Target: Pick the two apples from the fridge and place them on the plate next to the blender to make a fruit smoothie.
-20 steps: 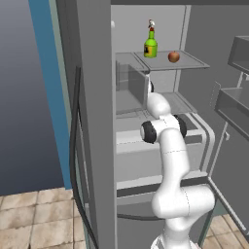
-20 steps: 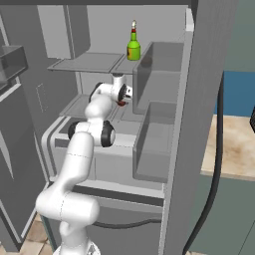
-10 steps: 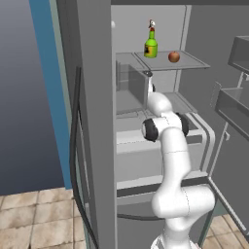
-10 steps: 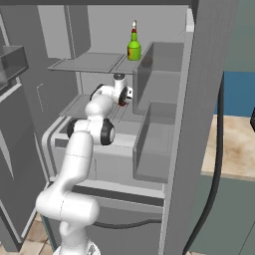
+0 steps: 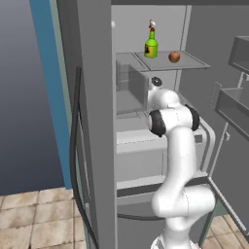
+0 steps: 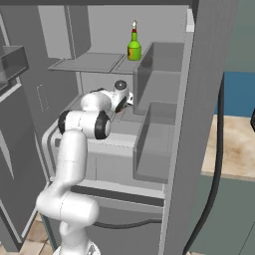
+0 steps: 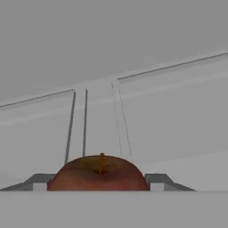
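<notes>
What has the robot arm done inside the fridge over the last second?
Very little: the arm's wrist has drawn back slightly from under the upper shelf. An apple sits between the pincer tips; whether it is gripped is unclear. The green bottle and the other apple stayed put.

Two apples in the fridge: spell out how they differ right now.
The upper apple lies free on the shelf beside the green bottle; the lower apple sits pinched between the fingertips of the gripper. The upper apple rests on top of that shelf; the lower apple is held below it. Both are round and reddish-brown.
</notes>
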